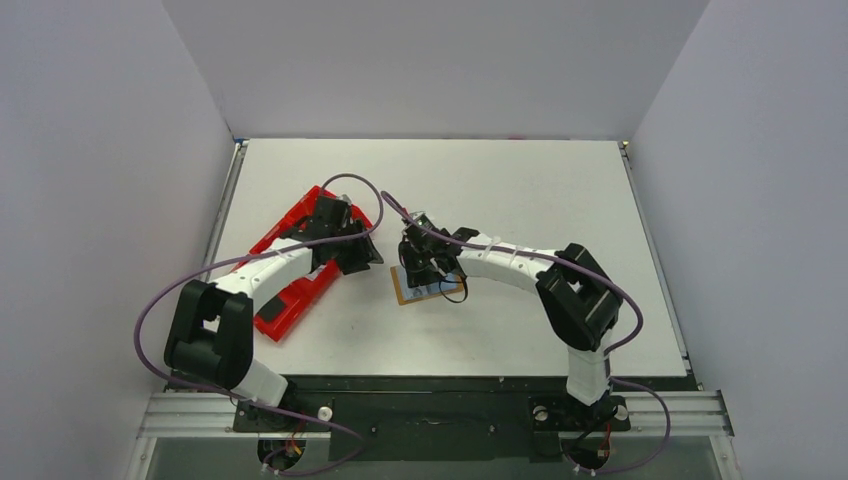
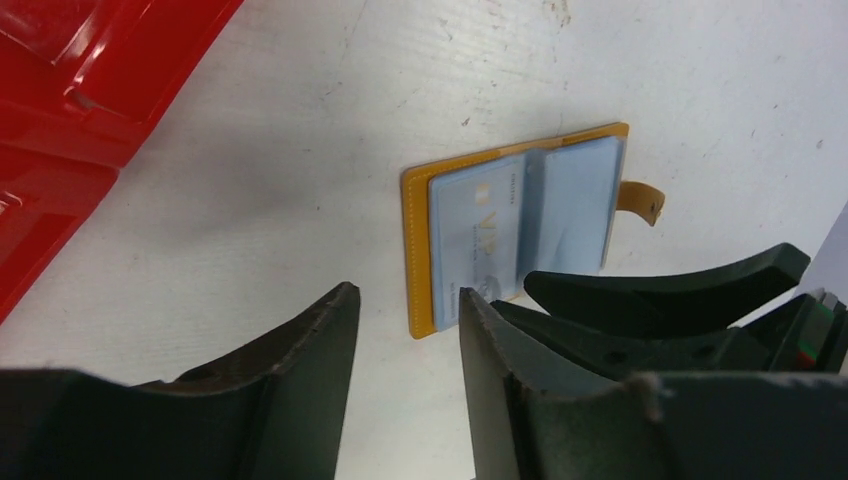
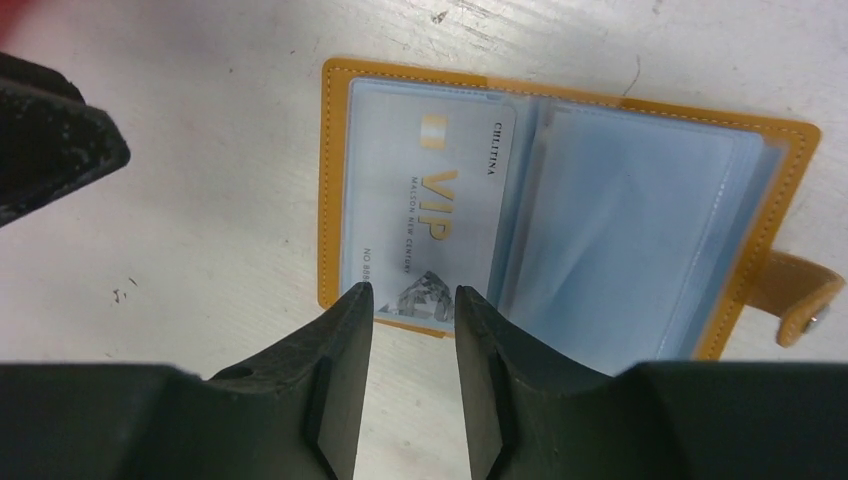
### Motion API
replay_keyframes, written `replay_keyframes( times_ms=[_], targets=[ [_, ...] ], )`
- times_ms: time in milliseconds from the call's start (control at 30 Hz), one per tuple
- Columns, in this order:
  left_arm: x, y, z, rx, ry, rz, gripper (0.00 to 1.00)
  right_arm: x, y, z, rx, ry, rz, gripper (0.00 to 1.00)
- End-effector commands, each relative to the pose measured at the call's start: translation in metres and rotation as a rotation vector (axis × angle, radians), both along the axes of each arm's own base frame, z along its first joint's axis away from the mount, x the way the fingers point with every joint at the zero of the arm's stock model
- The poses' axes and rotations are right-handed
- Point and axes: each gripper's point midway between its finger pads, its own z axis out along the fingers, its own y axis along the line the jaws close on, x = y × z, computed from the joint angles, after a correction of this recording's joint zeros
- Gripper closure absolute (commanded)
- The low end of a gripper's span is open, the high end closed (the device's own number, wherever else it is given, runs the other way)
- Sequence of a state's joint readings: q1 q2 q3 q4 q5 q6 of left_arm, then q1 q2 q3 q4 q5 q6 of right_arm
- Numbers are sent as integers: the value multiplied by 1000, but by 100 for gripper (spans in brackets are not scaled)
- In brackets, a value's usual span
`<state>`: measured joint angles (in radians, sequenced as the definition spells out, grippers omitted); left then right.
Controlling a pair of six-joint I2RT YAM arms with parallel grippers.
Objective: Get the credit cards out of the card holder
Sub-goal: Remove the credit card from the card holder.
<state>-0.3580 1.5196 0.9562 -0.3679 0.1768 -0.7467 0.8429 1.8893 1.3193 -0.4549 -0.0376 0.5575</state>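
On my feed the left gripper [image 2: 405,320] hung with its fingers [image 2: 325,340] well apart over bare table [image 2: 300,180], holding nothing and touching nothing. It sat just beside the far-left corner of the card holder [image 2: 418,250]. The right gripper [image 3: 412,300] had its fingers [image 3: 350,330] only a narrow gap apart, with nothing clamped between them. Their tips stood over the near edge of the credit card [image 3: 430,210], and I could not tell whether they touched it.

The card holder [image 3: 780,160] lay opened flat on the table under the right gripper, its strap tab [image 3: 800,300] sticking out on one side. One pale blue card marked VIP sat in the clear sleeve on one half. The other half showed a stack of clear bluish sleeves [image 3: 620,220], and I could not tell whether any cards were in them.

From the top camera the red tray [image 1: 285,305] lay off to the left, apart from the holder [image 1: 408,292], with the left arm stretched across it. The left gripper [image 1: 360,250] and the right gripper [image 1: 420,268] were close together.
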Motion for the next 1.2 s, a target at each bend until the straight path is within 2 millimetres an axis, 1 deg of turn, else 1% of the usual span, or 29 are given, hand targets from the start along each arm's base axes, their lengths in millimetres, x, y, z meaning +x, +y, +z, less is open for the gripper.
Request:
replay_keyframes(
  times_ms=[0,33,200,333,367,433,567,667,867,1067,1167],
  targets=[
    [2,-2,9,-24,-44,-9,64,14,12,7,91,11,0,68],
    [2,-2,8,-26,-43,-11,65,14,11,5,94,18,-3,68],
    [4,-12,6,-55,-42,-32,80,21,-1,-2,102,35,-37,68],
    [6,-25,4,-67,-35,-57,87,23,-7,-10,132,65,-61,68],
    [6,-29,3,-70,-34,-67,88,22,-6,-12,147,76,-57,68],
    [5,-35,0,-71,-26,-81,92,22,-7,-15,167,88,-64,68],
    [6,-48,-8,-76,-9,-101,97,23,-11,-16,187,97,-81,67],
    [5,-57,-16,-80,4,-119,99,23,-13,-18,197,103,-92,67],
    [3,-74,-24,-87,16,-153,100,22,-20,-25,217,123,-118,67],
    [3,-82,-36,-76,33,-167,100,21,-24,-29,250,146,-137,64],
    [2,-82,-45,-56,53,-165,100,18,-25,-31,269,165,-143,64]
  ],
)
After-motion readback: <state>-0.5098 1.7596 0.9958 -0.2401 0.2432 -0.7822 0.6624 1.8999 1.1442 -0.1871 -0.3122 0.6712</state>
